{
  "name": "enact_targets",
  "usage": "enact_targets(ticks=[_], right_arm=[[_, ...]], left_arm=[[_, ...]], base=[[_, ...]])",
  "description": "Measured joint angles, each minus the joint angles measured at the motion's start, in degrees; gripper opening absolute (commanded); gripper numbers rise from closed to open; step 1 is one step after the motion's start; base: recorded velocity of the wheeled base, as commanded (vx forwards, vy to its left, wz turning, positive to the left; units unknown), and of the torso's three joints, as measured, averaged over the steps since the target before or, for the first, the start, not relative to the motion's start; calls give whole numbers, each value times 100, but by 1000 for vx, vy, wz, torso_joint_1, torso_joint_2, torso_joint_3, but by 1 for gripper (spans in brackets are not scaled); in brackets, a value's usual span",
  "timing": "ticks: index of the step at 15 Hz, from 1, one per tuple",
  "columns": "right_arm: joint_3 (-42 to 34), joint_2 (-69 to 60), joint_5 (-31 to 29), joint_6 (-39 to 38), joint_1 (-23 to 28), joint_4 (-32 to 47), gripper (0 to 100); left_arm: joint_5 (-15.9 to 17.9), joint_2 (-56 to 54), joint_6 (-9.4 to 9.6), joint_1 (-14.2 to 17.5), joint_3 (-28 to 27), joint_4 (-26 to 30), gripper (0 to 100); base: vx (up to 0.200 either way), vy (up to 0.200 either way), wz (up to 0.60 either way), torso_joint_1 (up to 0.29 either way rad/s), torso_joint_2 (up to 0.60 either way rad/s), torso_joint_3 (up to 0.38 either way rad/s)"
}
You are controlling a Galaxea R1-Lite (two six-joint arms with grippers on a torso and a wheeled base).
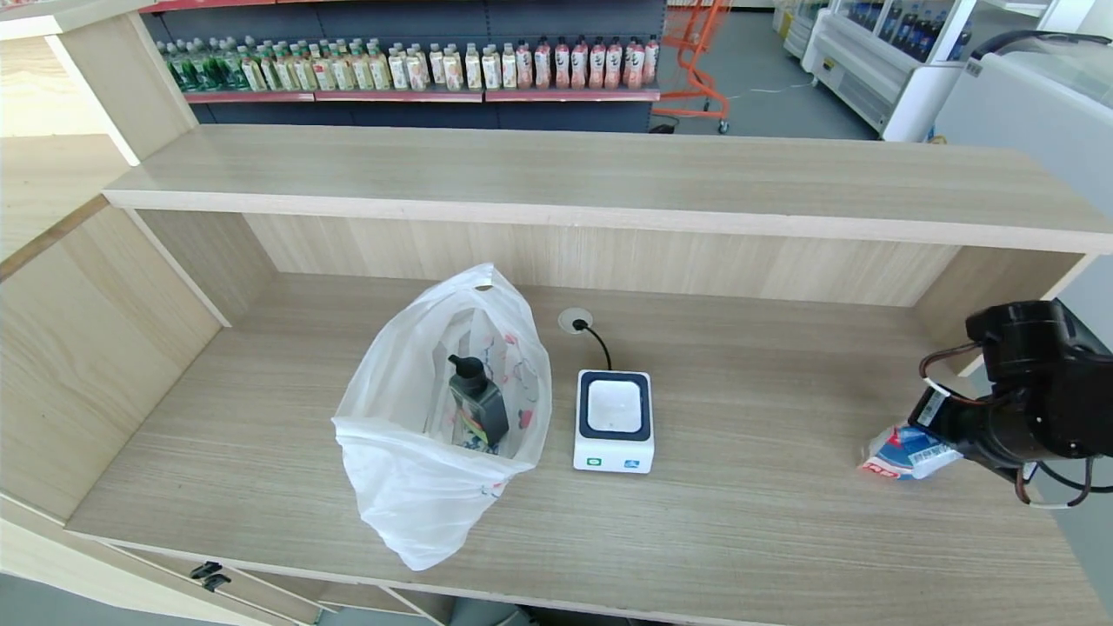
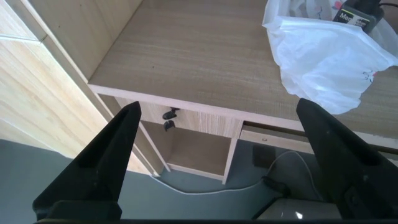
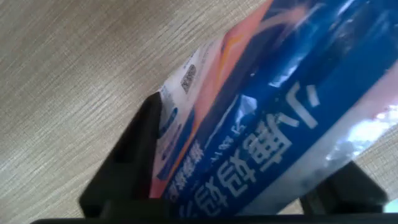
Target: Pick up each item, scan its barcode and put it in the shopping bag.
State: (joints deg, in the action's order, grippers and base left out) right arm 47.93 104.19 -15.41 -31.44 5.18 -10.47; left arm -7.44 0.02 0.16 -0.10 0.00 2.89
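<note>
A white plastic shopping bag (image 1: 435, 435) stands open on the wooden counter (image 1: 765, 487), with a dark pump bottle (image 1: 476, 402) inside it. The same bag (image 2: 329, 56) and bottle (image 2: 356, 14) show in the left wrist view. Right of the bag sits a white barcode scanner (image 1: 614, 420) with a dark-framed window. At the counter's right edge my right gripper (image 1: 943, 439) is closing on a blue, white and red packet (image 1: 904, 452); the packet (image 3: 273, 118) lies between the black fingers (image 3: 127, 168). My left gripper (image 2: 217, 162) hangs open above the counter's front edge, holding nothing.
A raised wooden ledge (image 1: 609, 183) runs along the counter's back, with side walls left and right. The scanner's cable (image 1: 598, 341) goes into a grommet hole behind it. Beyond are drink shelves (image 1: 409, 65) and freezers (image 1: 896, 61). A drawer handle (image 2: 169, 118) sits under the counter front.
</note>
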Motion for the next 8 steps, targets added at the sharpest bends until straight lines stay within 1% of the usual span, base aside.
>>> enact_targets(ticks=[3, 5, 6, 7, 8], right_arm=[[0, 94, -16, 295, -55, -151, 0], [-1, -9, 37, 703, -59, -483, 0], [0, -133, 197, 950, -56, -567, 0], [13, -299, 545, 1119, -52, -595, 0], [40, -511, 1118, 1284, -48, -606, 0]], left_arm=[[0, 0, 2, 2, 0, 1, 100], [0, 0, 2, 0, 0, 0, 100], [0, 0, 2, 0, 0, 1, 100], [0, 0, 2, 0, 0, 0, 100], [0, 0, 2, 0, 0, 0, 100]], base=[[0, 0, 0, 0, 0, 0], [0, 0, 0, 0, 0, 0], [0, 0, 0, 0, 0, 0], [0, 0, 0, 0, 0, 0], [0, 0, 0, 0, 0, 0]])
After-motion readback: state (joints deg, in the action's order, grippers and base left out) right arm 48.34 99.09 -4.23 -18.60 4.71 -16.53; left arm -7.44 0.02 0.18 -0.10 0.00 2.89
